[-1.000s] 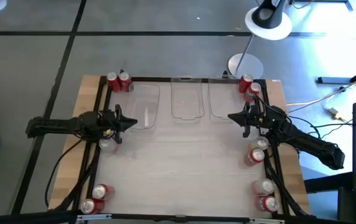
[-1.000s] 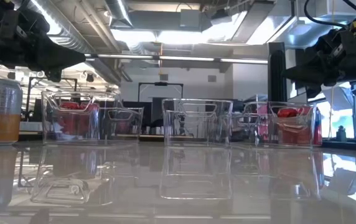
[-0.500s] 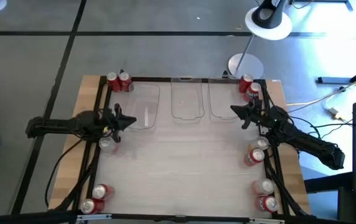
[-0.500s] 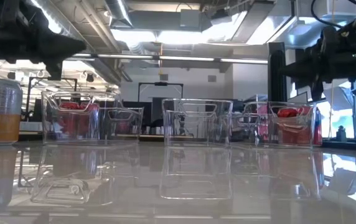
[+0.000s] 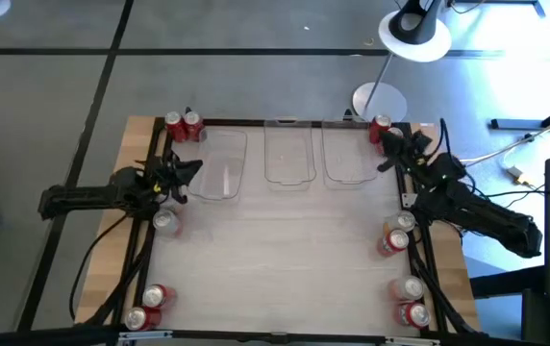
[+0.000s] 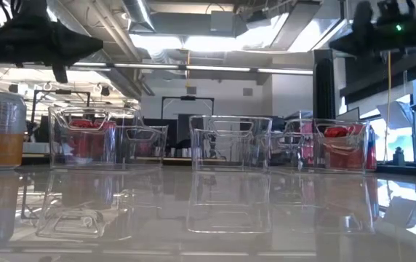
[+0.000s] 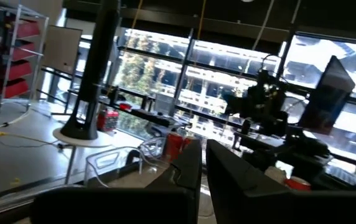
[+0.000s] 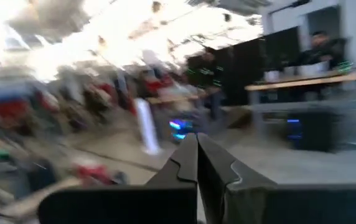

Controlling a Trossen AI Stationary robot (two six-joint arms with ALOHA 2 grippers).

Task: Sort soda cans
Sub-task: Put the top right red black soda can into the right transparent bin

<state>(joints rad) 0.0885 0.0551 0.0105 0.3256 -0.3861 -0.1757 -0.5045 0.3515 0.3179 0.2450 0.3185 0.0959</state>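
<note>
Soda cans stand along the table's side edges: a red pair at the far left (image 5: 184, 126), a silver one at mid left (image 5: 165, 223), a pair at the near left (image 5: 148, 308), a pair at the far right (image 5: 381, 125), and pairs at mid right (image 5: 395, 235) and near right (image 5: 410, 303). My left gripper (image 5: 196, 165) is shut and empty, held above the left edge beside the left bin. My right gripper (image 5: 387, 140) is shut and empty, raised over the far right corner next to the cans there. In both wrist views the fingers (image 7: 190, 165) (image 8: 190, 155) are closed and point out into the room.
Three clear plastic bins stand in a row at the far side: left (image 5: 222, 163), middle (image 5: 288, 154) and right (image 5: 347, 154). A black frame (image 5: 150, 192) runs round the tabletop. A lamp base (image 5: 379, 100) stands behind the far edge. The table's middle (image 5: 285, 250) is bare.
My right gripper has risen and swung toward the far right corner, tipping its fingers upward; it stays shut. My left gripper has tipped upward and turned a little toward the far edge, also staying shut. No can has moved.
</note>
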